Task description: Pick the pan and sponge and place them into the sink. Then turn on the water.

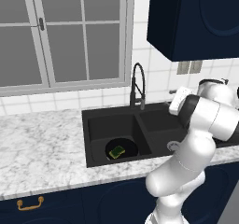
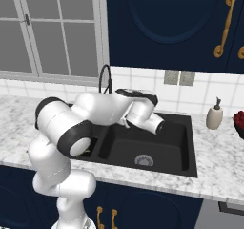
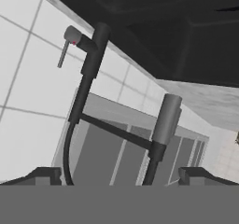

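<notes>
The black pan (image 1: 125, 145) lies in the left basin of the black sink (image 1: 112, 117), and the yellow-green sponge (image 1: 116, 151) rests inside it. The tall black faucet (image 1: 137, 85) stands behind the divider; no water stream is in view at its spout. My arm reaches over the right basin (image 2: 162, 142) toward the faucet (image 2: 106, 78). In the hand view the gripper (image 3: 120, 176) is open, fingertips (image 3: 44, 175) wide apart, and looks at the faucet (image 3: 88, 73) close up, with its small lever (image 3: 69, 40) and spout head (image 3: 165, 118). Nothing is between the fingers.
White marble counter (image 1: 42, 148) runs around the sink. A soap dispenser (image 2: 214, 113) stands right of the sink, with a red item (image 2: 238, 120) at the frame edge. A window (image 1: 65, 31) is behind the faucet, and a dark blue wall cabinet (image 1: 196, 17) hangs overhead on the right.
</notes>
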